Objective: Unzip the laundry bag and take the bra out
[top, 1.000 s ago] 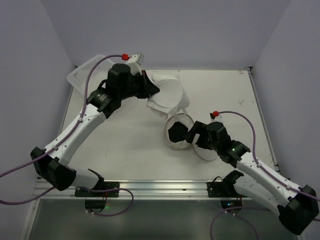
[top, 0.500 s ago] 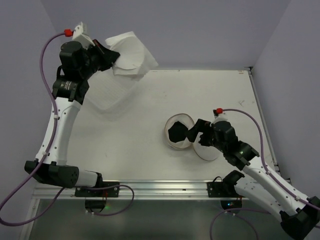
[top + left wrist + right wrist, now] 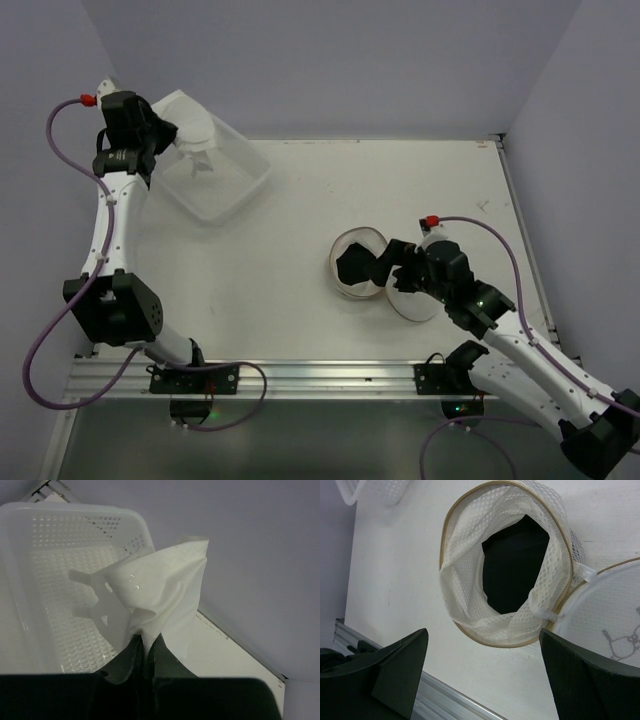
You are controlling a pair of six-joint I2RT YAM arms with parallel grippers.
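While the left gripper [image 3: 144,647] pinched a white garment [image 3: 162,592] over the plastic tub [image 3: 75,511], the right gripper [image 3: 485,672] stood wide just beside the unzipped laundry bag [image 3: 462,587] on the table [image 3: 300,220].

Your left arm [image 3: 108,230] reached far out to the back left corner, wrist raised, and your left gripper [image 3: 145,651] was pinched tight on a fold of white fabric [image 3: 165,590]. Your right arm [image 3: 520,345] lay low and bent toward the middle, with your right gripper [image 3: 482,635] spread wide and gripping nothing.
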